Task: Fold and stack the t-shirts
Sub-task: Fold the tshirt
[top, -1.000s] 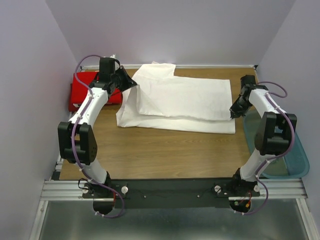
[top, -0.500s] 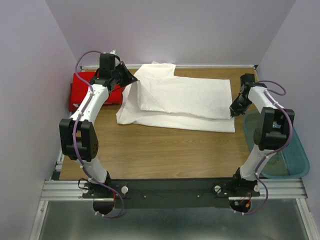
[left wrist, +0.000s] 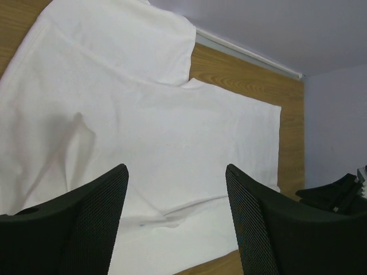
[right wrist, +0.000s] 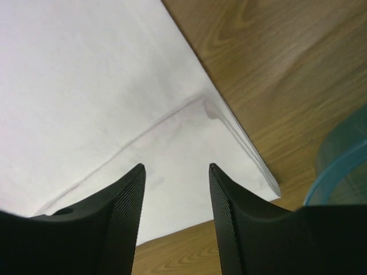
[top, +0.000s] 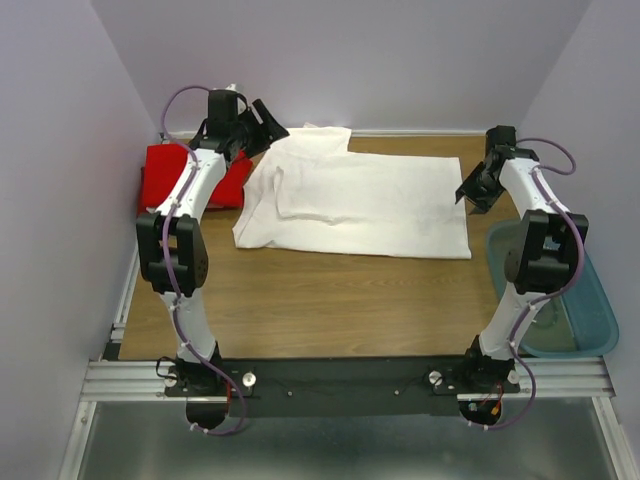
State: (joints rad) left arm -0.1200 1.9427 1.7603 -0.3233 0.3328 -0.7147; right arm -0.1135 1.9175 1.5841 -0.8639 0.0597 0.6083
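The white t-shirt point(top: 370, 205) was seen spread across the upper middle of the worktop point(top: 330, 300), partly folded, with a sleeve point(top: 320, 138) jutting toward the top edge of the overhead view. The red t-shirt point(top: 160, 175) was seen folded at the upper left. The left gripper point(top: 262, 120) was held above the white cloth's upper-left corner and the right gripper point(top: 468, 193) at its right edge. In both wrist views the jaws were spread, with nothing between them.

The white shirt's next fold was judged to be the step in hand. It would be best done with both ends pinched at matching points along one edge. All layers should be caught at the doubled right corner, and the edge lifted level and kept taut. The sleeve should be tucked in before the shirt is stacked.
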